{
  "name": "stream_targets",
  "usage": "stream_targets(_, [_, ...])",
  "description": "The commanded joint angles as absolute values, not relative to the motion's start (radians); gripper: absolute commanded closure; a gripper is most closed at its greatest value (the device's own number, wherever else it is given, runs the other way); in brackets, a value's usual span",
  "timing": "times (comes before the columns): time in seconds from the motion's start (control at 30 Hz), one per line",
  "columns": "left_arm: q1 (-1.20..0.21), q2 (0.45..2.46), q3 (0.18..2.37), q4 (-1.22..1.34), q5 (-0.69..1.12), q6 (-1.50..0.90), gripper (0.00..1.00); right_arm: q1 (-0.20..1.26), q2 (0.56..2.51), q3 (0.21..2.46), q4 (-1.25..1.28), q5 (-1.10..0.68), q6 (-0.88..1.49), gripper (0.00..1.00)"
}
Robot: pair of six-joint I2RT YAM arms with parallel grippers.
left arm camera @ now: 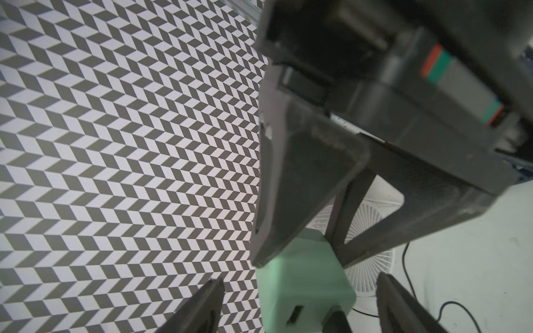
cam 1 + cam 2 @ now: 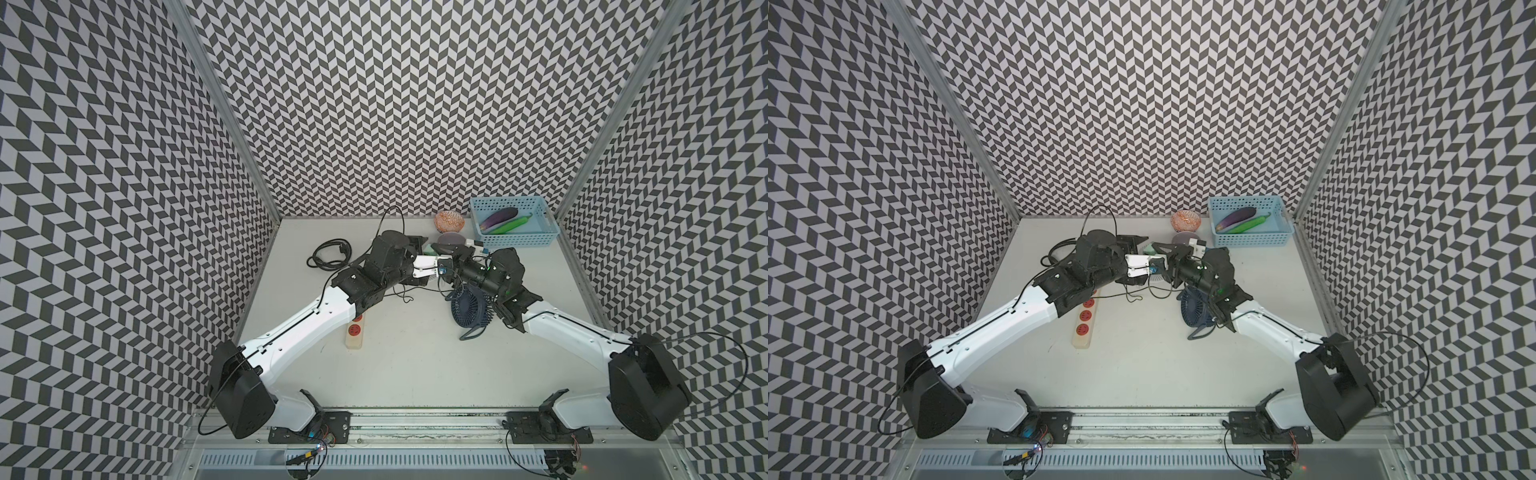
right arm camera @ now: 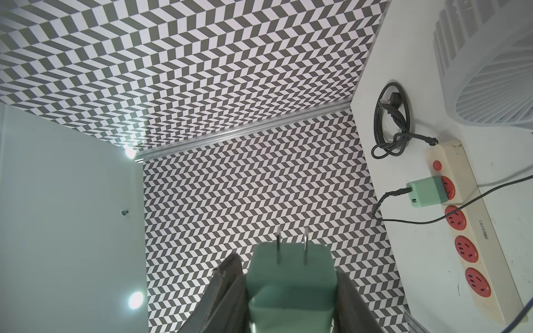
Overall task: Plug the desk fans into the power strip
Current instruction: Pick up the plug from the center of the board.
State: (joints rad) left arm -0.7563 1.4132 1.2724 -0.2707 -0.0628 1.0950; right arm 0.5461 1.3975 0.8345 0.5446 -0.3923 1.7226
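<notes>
Clenched: right claw (image 3: 285, 269) grips a green charger (image 3: 288, 297) by its sides, two metal prongs pointing away from the wrist. Same right wrist view: the power strip (image 3: 484, 230) lies flat on the white table (image 3: 421, 259), w/ a second green charger (image 3: 427, 194) seated in the socket next to the strip's red switch. Three more red sockets run down the strip from it. Its thick black cord (image 3: 390, 121) sits coiled just off the strip's switch end, and a white fan (image 3: 490, 57) stands beyond that end. A thin black cable (image 3: 418, 222) drapes across the strip.

Left wrist view: left claw (image 1: 300, 281) is spread, one finger each side of the held charger, gap on both sides. Prob. no contact, but it's close & blurry. One right-claw finger presses the charger's top.

Both top views: claws meet nose to nose above the table past the strip's far end, and the strip's switch half is hidden under the left arm. The dark blue fan (image 2: 468, 309) lies on the strip's right-arm side, well apart. A blue basket (image 2: 515, 241) w/ veg sits farther back, at the corner.
</notes>
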Motion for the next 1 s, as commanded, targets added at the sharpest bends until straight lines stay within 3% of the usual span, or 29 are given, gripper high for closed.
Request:
stream_targets(0.0, [-0.773, 1.419, 1.297, -0.251, -0.101, 1.151, 0.26, 0.551, 1.378, 0.843, 0.599, -0.381, 1.730, 0.85])
stream_targets(0.17, [-0.791, 1.424, 1.299, -0.244, -0.128, 1.170, 0.43, 0.551, 1.376, 0.833, 0.606, -0.376, 1.745, 0.85])
stream_targets(0.43, [-0.802, 1.424, 1.293, -0.228, -0.149, 1.181, 0.83, 0.552, 1.375, 0.831, 0.607, -0.375, 1.740, 0.85])
stream_targets(0.57, [-0.801, 1.418, 1.273, -0.219, -0.154, 1.185, 0.91, 0.553, 1.365, 0.824, 0.606, -0.371, 1.741, 0.82])
stream_targets(0.67, [-0.789, 1.413, 1.273, -0.222, -0.146, 1.171, 0.97, 0.547, 1.354, 0.825, 0.606, -0.373, 1.725, 0.70])
stream_targets(0.83, [-0.749, 1.399, 1.272, -0.255, -0.098, 1.129, 1.00, 0.534, 1.320, 0.838, 0.563, -0.376, 1.649, 0.35])
stream_targets(0.97, [-0.696, 1.384, 1.285, -0.300, -0.026, 1.080, 1.00, 0.511, 1.292, 0.836, 0.537, -0.402, 1.577, 0.25])
